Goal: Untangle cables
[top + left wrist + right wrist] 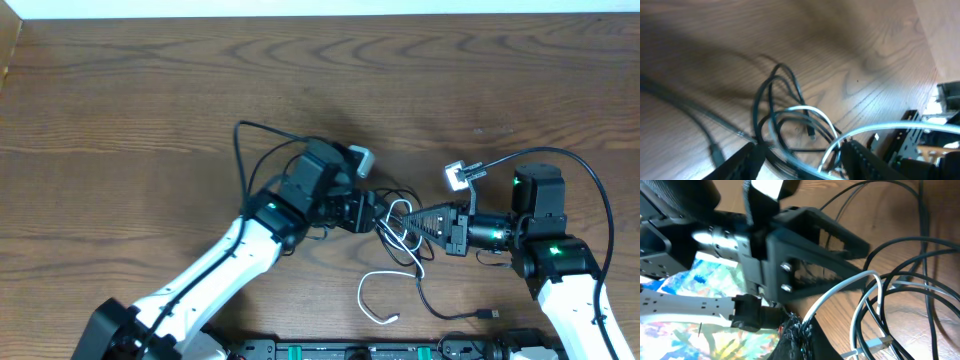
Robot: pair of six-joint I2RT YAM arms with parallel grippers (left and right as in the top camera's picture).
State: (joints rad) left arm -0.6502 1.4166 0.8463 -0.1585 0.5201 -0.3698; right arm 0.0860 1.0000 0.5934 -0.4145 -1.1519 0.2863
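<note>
Wood-grained brown tabletop [150, 100] has the knot hanging over its middle, between the two arms: a short thin white cord [361, 292] and two thin black cords [758, 97] looped through one another. The right arm's black two-finger tool [408, 220] points in from the right and looks clamped on the white cord, presumably to anchor one strand so the others can be drawn off it. The left arm's black two-finger tool [372, 213] faces it with jaws spread wide over the bunch, gripping nothing, and is likely lining up on a black loop to pull the opposite way. From above the free tails show: the white cord curls toward the near edge, and a black one trails to a small plug [490, 314] by the right arm's base, while the bunch itself is half hidden under the tools. The left wrist view shows the crossings up close, with white arching over black loops hanging in the air. Only the right wrist view shows the white strand running into closed fingertips.
</note>
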